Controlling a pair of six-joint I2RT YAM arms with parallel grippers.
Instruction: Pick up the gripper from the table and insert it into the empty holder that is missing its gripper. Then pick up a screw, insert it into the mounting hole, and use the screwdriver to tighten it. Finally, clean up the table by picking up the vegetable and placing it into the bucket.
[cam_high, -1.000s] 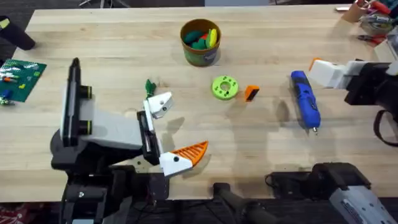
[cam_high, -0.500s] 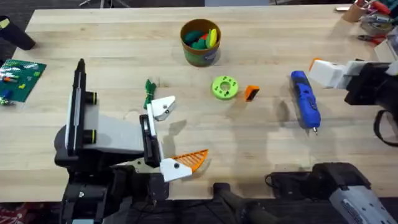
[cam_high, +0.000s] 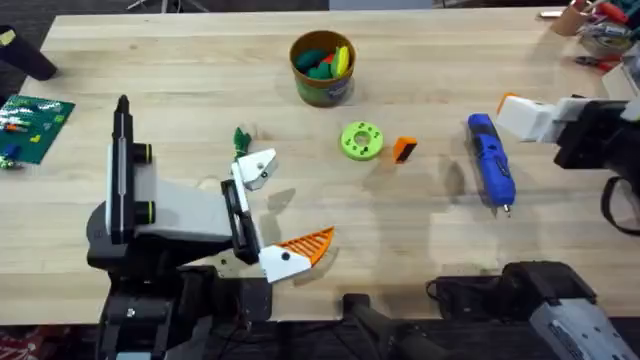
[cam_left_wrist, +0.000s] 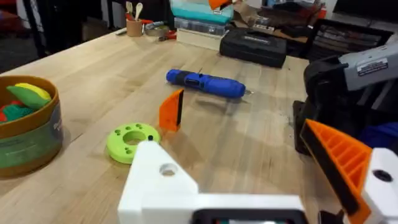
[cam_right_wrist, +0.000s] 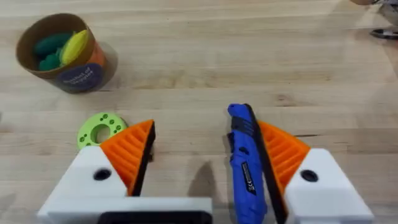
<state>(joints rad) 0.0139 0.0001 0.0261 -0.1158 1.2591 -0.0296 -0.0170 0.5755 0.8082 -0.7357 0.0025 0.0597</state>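
The blue screwdriver (cam_high: 491, 160) lies on the table (cam_high: 150, 60) at the right, tip toward the front edge. My right gripper (cam_high: 510, 110) hovers open just behind its handle, and in the right wrist view the screwdriver (cam_right_wrist: 245, 165) lies close by the orange-padded fingers (cam_right_wrist: 283, 152) of that gripper (cam_right_wrist: 207, 127). The vegetable (cam_high: 240, 139) lies left of centre, just beyond my open left gripper (cam_high: 302, 195). The bucket (cam_high: 322, 68) stands at the back, holding toy pieces. A small orange-and-black piece (cam_high: 404, 150) lies mid-table. I cannot make out a screw or a holder.
A bright green disc with holes (cam_high: 361, 140) lies beside the orange piece. A green circuit board (cam_high: 35, 125) sits at the far left edge. Tools and boxes crowd the back right corner (cam_high: 600, 30). The left wrist view shows the screwdriver (cam_left_wrist: 205, 84), disc (cam_left_wrist: 132, 140) and bucket (cam_left_wrist: 25, 124).
The left arm swayed slightly: its gripper dipped toward the front edge half a second ago and is back where it was, still open. The right arm and the objects have not moved.
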